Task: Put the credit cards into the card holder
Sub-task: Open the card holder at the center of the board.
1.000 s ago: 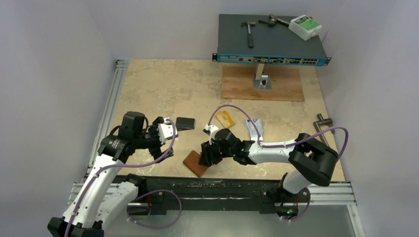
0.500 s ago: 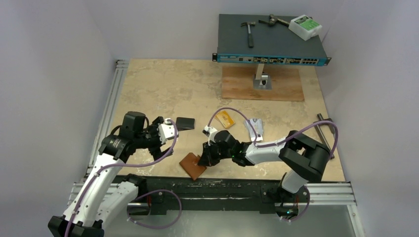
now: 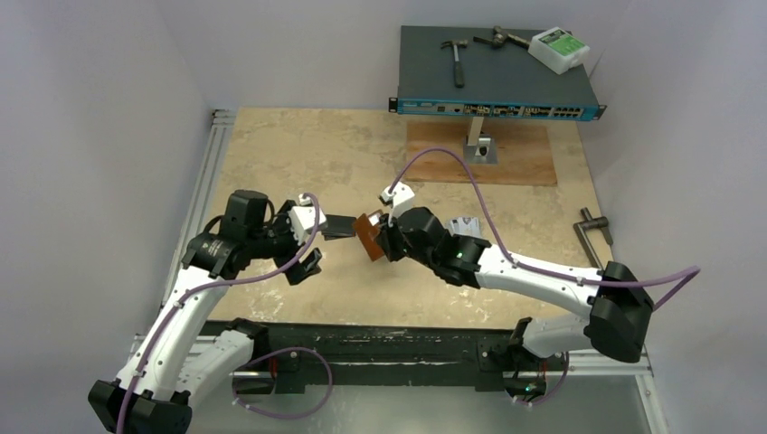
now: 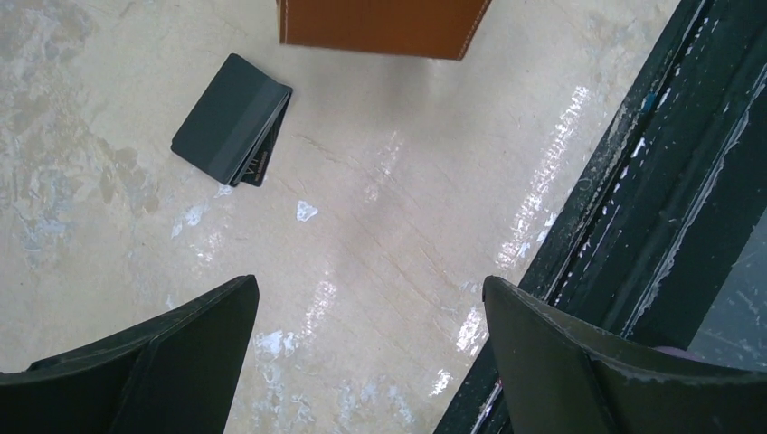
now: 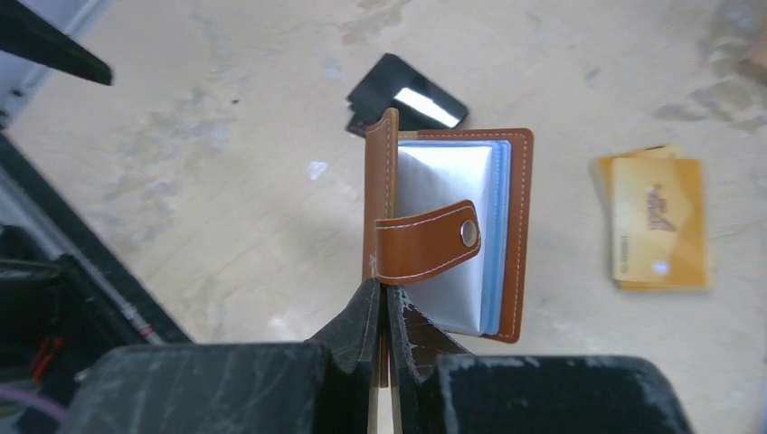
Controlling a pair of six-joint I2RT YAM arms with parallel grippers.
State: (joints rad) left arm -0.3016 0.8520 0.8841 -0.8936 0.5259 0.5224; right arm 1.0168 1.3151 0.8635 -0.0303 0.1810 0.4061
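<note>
Top view: right gripper [image 3: 378, 246] has the card holder [image 3: 367, 237] up off the table [image 3: 298, 154], mid-table, just beside the black cards [image 3: 339, 226]. Left gripper [image 3: 314, 240] sits near those cards, jaws spread wide, nothing between them. Silvery cards [image 3: 468, 224] lie beyond the right arm.

Right wrist view alone shows the grip: fingers pinched tight on one brown cover edge. Holder hangs open, light blue sleeves showing, snap tab across them. Gold cards [image 5: 658, 221] lie flat here; the top view hides them.

Left wrist view: holder's brown outside at top edge, clear of the black stack.
</note>
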